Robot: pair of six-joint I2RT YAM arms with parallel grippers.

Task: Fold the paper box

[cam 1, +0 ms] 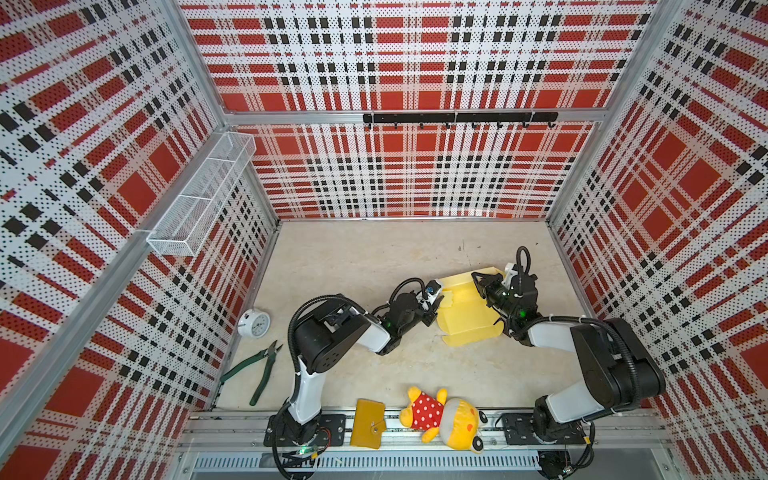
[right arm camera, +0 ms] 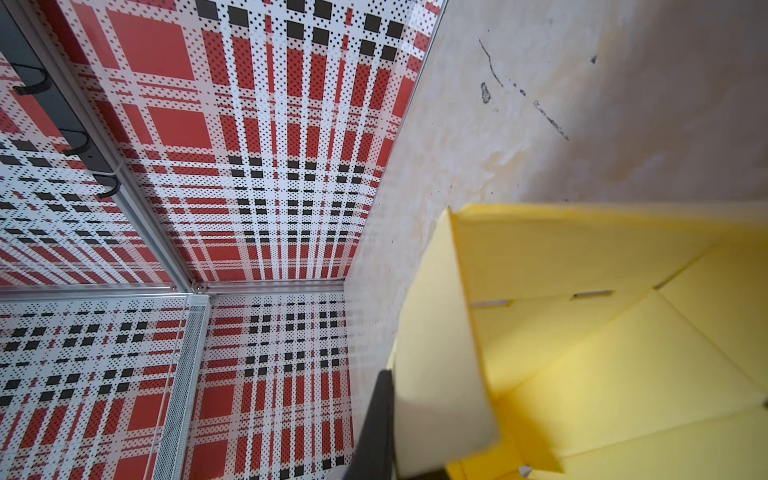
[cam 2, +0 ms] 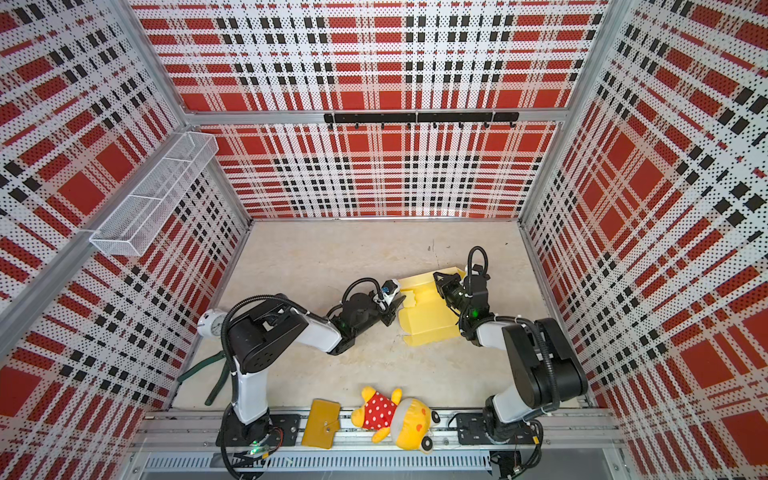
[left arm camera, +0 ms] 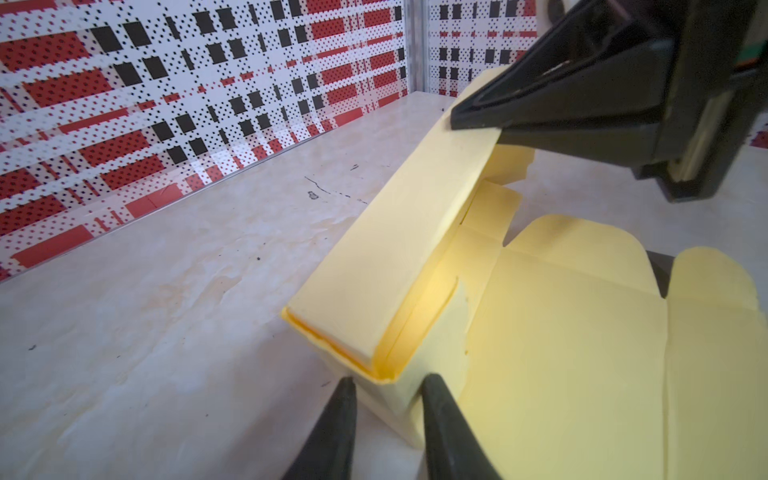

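Observation:
The paper box point(cam 1: 465, 320) point(cam 2: 428, 322) is a pale yellow die-cut sheet lying right of the table's middle in both top views, with its far long wall folded up. My left gripper point(cam 1: 439, 300) point(left arm camera: 388, 384) is at the sheet's left edge. Its fingers point(left arm camera: 432, 399) straddle the near corner of the raised wall point(left arm camera: 399, 257) but are not yet closed on it. My right gripper point(cam 1: 476, 277) point(left arm camera: 457, 118) is shut on the far end of that wall. In the right wrist view one finger point(right arm camera: 378, 415) lies flat against an upright flap point(right arm camera: 436, 374); the other finger is hidden behind it.
A white alarm clock point(cam 1: 254, 322) and green pliers point(cam 1: 259, 365) lie at the left. A mustard wallet point(cam 1: 368, 424) and a yellow plush toy point(cam 1: 446, 417) rest on the front rail. A mesh basket point(cam 1: 199, 199) hangs on the left wall, a hook rail point(cam 1: 459, 118) on the back wall.

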